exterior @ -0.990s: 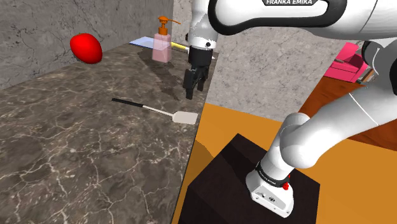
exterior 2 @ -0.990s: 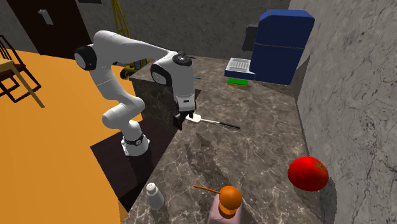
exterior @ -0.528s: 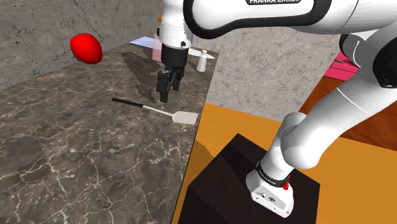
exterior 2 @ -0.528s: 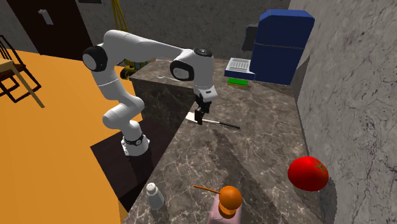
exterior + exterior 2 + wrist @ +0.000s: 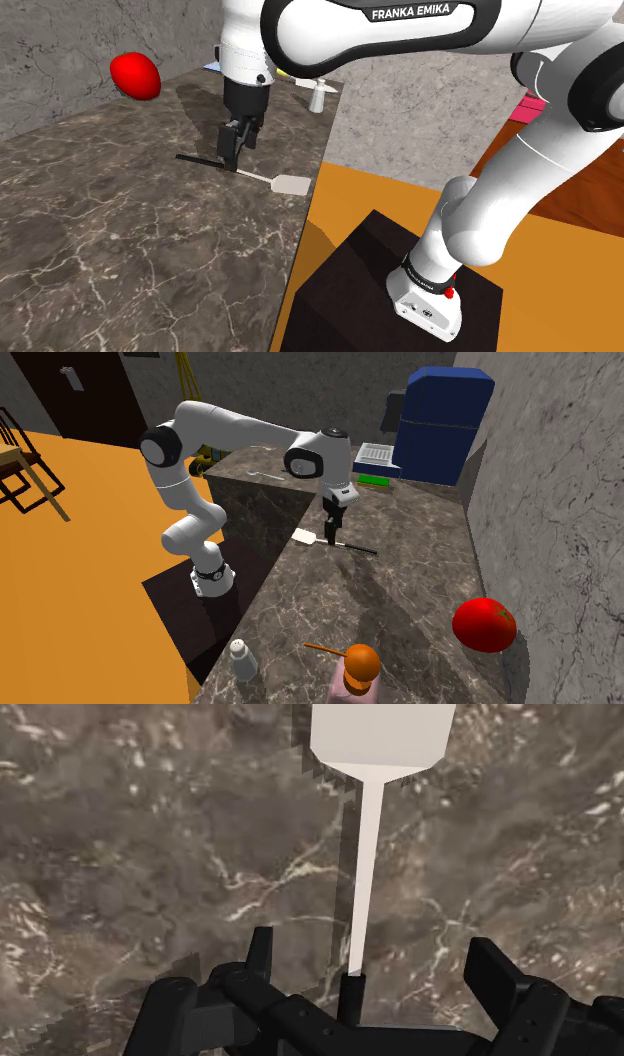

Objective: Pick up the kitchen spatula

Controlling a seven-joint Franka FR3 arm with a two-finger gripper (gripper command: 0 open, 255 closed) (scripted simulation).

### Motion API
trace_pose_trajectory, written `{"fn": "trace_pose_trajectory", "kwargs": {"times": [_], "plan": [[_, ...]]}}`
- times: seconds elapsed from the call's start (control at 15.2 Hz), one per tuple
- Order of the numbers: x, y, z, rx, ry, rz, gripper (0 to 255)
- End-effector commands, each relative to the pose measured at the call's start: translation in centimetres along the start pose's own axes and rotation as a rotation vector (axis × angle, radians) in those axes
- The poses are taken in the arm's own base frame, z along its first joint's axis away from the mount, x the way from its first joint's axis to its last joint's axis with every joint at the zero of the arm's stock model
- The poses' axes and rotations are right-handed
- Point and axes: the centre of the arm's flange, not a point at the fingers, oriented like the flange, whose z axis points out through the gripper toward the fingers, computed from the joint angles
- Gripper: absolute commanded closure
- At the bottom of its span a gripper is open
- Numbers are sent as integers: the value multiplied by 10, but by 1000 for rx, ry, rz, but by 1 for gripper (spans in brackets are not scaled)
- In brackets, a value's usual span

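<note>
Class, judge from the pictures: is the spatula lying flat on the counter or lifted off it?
Lying flat: the spatula rests on the counter, its shaft between the tips of the open pincer, untouched.

Dk marble ctr (image 5: 120, 250), grey stone walls (image 5: 60, 40), orange flr (image 5: 90, 522)

Counter (image 5: 120, 230) of dark veined stone, smooth and faintly polished; spatula (image 5: 371, 854) pale and matt along blade and shaft, its handle black; gripper (image 5: 376, 962) matt black; arm (image 5: 400, 30) a smooth white shell; red tomato (image 5: 135, 76) smooth, slightly shiny.
</note>
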Motion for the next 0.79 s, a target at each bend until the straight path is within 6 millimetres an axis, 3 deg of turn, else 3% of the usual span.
{"fn": "trace_pose_trajectory", "kwargs": {"times": [0.0, 0.13, 0.26, 0.33, 0.73], "plan": [[-1, 0, 10, 0, 1, -1, 0], [-2, 0, 24, 0, 1, -1, 0], [-2, 0, 24, 0, 1, -1, 0], [-1, 1, 24, 0, 1, -1, 255], [-1, 1, 25, 0, 1, -1, 255]]}}
